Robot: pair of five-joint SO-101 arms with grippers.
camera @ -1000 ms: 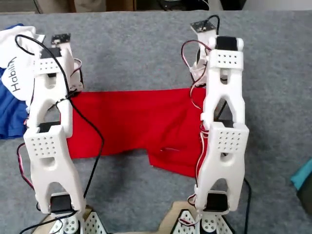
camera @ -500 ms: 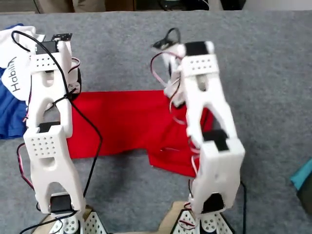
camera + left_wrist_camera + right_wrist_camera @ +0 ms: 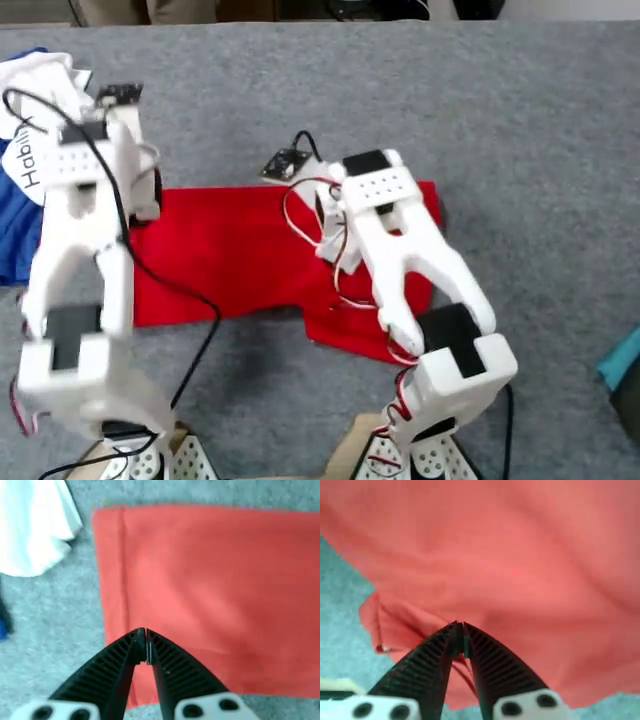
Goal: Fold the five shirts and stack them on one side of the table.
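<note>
A red shirt [image 3: 240, 250] lies spread flat across the middle of the grey table [image 3: 520, 100], with a folded flap at its near right. My left gripper [image 3: 148, 205] sits at the shirt's left end. In the left wrist view this gripper [image 3: 145, 645] is shut, its tips just over the red shirt [image 3: 210, 580] near the hem. My right gripper [image 3: 328, 228] hangs over the shirt's middle. In the right wrist view it [image 3: 460, 635] is shut over the wrinkled red shirt [image 3: 520, 555]. A white shirt [image 3: 40, 110] and a blue shirt [image 3: 15, 225] lie bunched at the far left.
The white shirt [image 3: 35, 525] lies just beyond the red shirt's left edge. A teal object [image 3: 620, 365] pokes in at the right edge. Bare grey table stretches along the far side and to the right.
My right arm has swung left, from the shirt's right end to over its middle. My left arm has shifted slightly left. The red shirt has stayed where it was.
</note>
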